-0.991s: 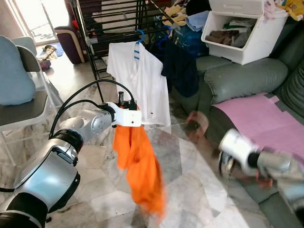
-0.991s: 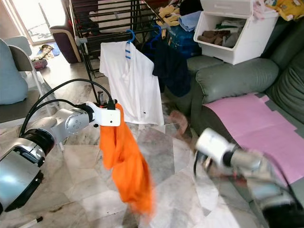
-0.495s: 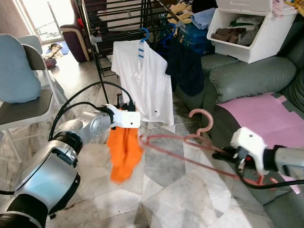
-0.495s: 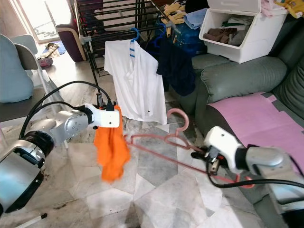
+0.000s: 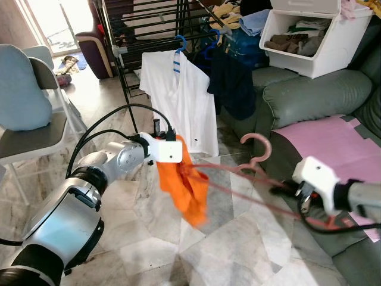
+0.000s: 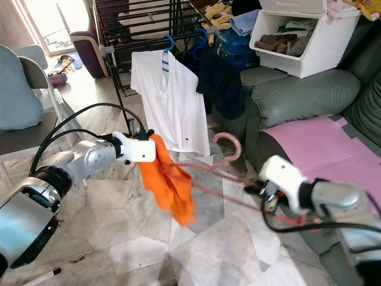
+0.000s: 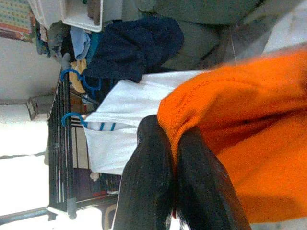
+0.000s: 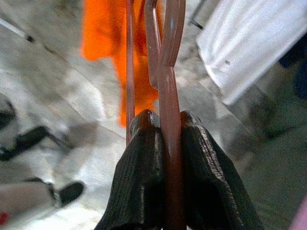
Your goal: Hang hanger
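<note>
My left gripper is shut on the edge of an orange garment, which hangs from it over the marble floor. In the left wrist view its fingers pinch a fold of the orange garment. At the right, near the sofa, my right gripper is shut on a pink hanger. The hanger's hook points up and its long arm reaches left into the orange cloth. The right wrist view shows the fingers clamped on the pink hanger.
A black drying rack stands behind, carrying a white shirt on a blue hanger and a navy garment. A grey sofa with a pink sheet and a white bin is at right. A chair stands at left.
The left gripper shifted right with the orange garment, which swung toward the hanger. The hanger's left arm now meets the cloth. The right gripper moved slightly right, still holding the hanger.
</note>
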{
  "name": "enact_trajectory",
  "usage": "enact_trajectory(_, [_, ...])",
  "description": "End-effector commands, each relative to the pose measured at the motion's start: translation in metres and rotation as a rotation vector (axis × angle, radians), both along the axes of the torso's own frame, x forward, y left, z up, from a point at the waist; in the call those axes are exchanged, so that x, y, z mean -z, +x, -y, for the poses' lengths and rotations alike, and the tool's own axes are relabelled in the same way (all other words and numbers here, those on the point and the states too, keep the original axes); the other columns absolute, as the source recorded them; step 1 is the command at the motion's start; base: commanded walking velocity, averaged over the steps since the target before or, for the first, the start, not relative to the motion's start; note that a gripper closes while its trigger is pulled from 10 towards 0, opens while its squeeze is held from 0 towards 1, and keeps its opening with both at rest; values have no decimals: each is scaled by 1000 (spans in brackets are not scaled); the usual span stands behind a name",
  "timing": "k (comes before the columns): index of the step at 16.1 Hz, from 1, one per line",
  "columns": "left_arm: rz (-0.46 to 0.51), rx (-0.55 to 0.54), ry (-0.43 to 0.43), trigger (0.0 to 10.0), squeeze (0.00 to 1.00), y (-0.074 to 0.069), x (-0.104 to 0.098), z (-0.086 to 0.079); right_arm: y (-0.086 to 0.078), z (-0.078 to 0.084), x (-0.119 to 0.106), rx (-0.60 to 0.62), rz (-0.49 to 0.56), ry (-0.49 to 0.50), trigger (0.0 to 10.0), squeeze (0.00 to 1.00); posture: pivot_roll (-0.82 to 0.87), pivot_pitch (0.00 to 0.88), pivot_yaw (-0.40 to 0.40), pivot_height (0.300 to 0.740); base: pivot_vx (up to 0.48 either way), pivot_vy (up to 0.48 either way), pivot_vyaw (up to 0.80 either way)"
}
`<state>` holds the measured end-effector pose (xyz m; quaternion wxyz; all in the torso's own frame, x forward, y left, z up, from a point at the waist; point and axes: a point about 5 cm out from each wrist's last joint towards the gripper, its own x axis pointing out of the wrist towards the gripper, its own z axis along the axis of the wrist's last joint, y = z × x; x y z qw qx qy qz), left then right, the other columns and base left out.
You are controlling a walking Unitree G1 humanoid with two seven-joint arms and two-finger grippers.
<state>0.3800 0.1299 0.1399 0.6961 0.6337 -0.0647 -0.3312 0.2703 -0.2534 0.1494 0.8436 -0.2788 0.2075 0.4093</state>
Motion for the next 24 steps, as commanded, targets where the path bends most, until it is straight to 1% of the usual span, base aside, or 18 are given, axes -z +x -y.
enact_trajectory(1, [43,-21,77,10000,0,1,2,-12,7,11,-13,42,68,-37,10000,0,-190,0,111,740,0,0,0])
enact_trajectory(2, [55,-33,101,10000,0,1,3,-16,8,15,-14,54,71,-46,10000,0,-190,0,111,740,0,0,0])
enact_trajectory(4, [66,-64,105,10000,0,2,3,-19,0,8,-13,-8,9,2,10000,0,-189,0,113,740,0,0,0])
enact_trajectory(7, [68,-76,97,10000,0,3,2,-20,-12,0,-10,-75,-72,77,10000,0,-188,0,116,740,0,0,0])
enact_trajectory(8, [82,-61,91,10000,0,3,1,-18,-11,2,-10,-67,-55,72,10000,0,-188,0,118,740,0,0,0])
enact_trajectory(9, [80,-27,54,10000,0,2,-1,-12,-3,8,-8,-5,-7,20,10000,0,-188,0,119,740,0,0,0])
enact_trajectory(10, [85,11,43,10000,0,0,-2,-8,1,10,-5,-2,21,-16,10000,0,-185,0,119,740,0,0,0])
enact_trajectory(11, [79,17,58,10000,0,-1,0,-7,3,9,-7,4,35,-5,10000,0,-184,0,119,740,0,0,0])
enact_trajectory(12, [60,17,80,10000,0,-1,3,-9,8,8,-14,20,83,3,10000,0,-183,0,121,740,0,0,0])
enact_trajectory(14, [53,18,107,10000,0,-2,6,-11,13,9,-21,49,124,8,10000,0,-184,0,123,740,0,0,0])
enact_trajectory(16, [48,38,77,10000,0,-3,4,-9,13,5,-15,27,112,20,10000,0,-180,0,119,740,0,0,0])
enact_trajectory(17, [58,56,53,10000,0,-4,3,-4,12,-1,-11,6,92,43,10000,0,-179,0,119,740,0,0,0])
enact_trajectory(18, [60,60,47,10000,0,-4,2,-3,12,-2,-10,0,86,50,10000,0,-179,0,119,740,0,0,0])
enact_trajectory(20, [74,77,32,10000,0,-4,0,2,7,-12,-6,-44,42,82,10000,0,-176,0,117,740,0,0,0])
enact_trajectory(23, [75,94,-13,10000,0,-4,-4,6,5,-13,-1,-50,17,93,10000,0,-178,0,118,740,0,0,0])
enact_trajectory(24, [97,107,-27,10000,0,-4,-6,9,3,-15,2,-56,-11,122,10000,0,-179,0,118,740,0,0,0])
